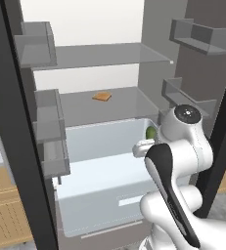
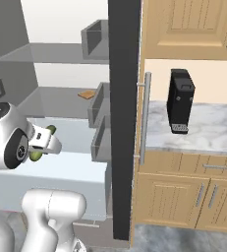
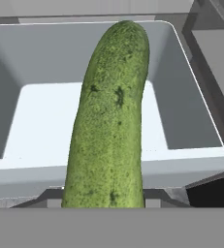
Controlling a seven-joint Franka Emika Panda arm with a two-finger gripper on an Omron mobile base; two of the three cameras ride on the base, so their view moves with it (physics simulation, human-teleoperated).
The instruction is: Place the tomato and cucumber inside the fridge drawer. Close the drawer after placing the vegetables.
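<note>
The cucumber point(image 3: 111, 121) is clenched in the gripper point(image 2: 42, 142) above the open fridge drawer point(image 3: 84, 169); released too near the front wall, it may fall outside.

The end effector point(image 2: 45, 140) holds the cucumber point(image 2: 51, 130) over the open drawer point(image 2: 61, 179) in the fridge. Right of the fridge door point(image 2: 124, 118), a black coffee machine point(image 2: 179, 101) stands on the marble bench point(image 2: 208, 130).

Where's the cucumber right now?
The cucumber is held in the shut pincer, above the open fridge drawer; the left base view shows it near the drawer's right back corner.
</note>
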